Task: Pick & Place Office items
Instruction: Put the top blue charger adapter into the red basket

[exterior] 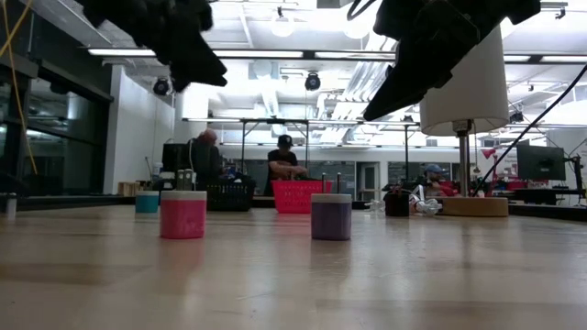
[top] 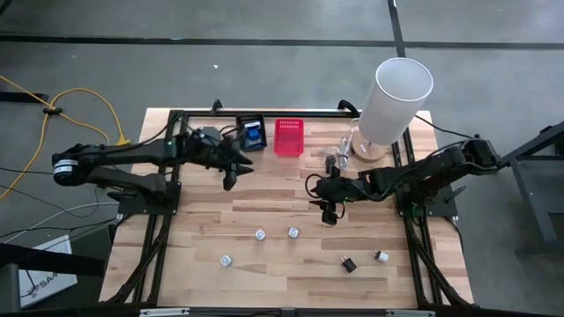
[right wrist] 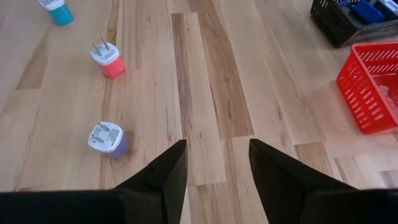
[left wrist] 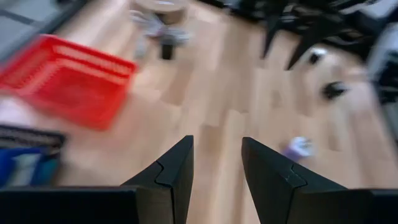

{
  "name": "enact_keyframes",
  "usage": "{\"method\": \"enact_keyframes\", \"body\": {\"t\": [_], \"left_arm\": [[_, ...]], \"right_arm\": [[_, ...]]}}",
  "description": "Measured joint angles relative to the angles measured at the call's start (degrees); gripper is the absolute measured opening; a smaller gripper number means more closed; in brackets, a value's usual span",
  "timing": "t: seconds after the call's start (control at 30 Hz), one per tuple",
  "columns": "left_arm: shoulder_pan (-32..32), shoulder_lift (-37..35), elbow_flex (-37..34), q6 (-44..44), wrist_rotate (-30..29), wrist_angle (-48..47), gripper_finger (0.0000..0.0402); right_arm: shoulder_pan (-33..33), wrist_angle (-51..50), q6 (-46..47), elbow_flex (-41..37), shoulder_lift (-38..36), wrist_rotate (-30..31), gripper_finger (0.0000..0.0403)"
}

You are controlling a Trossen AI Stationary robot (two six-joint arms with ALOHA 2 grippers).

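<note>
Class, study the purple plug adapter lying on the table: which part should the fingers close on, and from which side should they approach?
The purple adapter lies on its side, white pronged face showing, clear wood all round. Probably best: the open right gripper comes straight down and closes on the rounded purple body's two long sides, avoiding the prongs.

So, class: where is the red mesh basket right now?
In the high view, the red basket sits at the table's far edge, between the black basket and the tall white cylinder.

Grey concrete floor (top: pixel 264 62) surrounds the wooden table (top: pixel 264 211); ceiling lights (exterior: pixel 284 26) brighten the room.
</note>
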Motion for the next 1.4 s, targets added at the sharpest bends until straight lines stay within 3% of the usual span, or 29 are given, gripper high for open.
{"method": "enact_keyframes", "body": {"t": [0.1, 0.17, 0.53, 0.87, 1.1, 1.4], "left_arm": [[-3.15, -2.86, 0.0, -0.02, -9.2, -5.44, 0.0131], [-4.71, -4.09, 0.0, -0.39, -12.35, -9.66, 0.0131], [-0.83, -3.83, 0.0, 6.19, -12.94, -26.19, 0.0131], [7.83, -3.4, 0.0, 26.49, -8.07, -28.34, 0.0131], [17.28, -2.89, 0.0, 37.6, -5.6, -29.83, 0.0131], [25.88, 9.14, 0.02, 41.44, 3.87, -31.77, 0.0131]], "right_arm": [[-0.02, 0.02, 0.0, 0.0, 0.0, 0.02, 0.0159], [-0.01, 0.18, 0.0, 0.0, -0.02, 0.0, 0.0159], [-0.02, 0.73, 0.0, 0.0, 0.0, 0.02, 0.0159], [0.0, 1.69, 0.0, 0.0, 0.0, 0.0, 0.0159], [-0.02, 1.68, 0.02, 0.0, 0.0, 0.0, 0.0159], [-0.02, 1.68, 0.0, 0.0, 0.0, 0.0, 0.0159]]}}
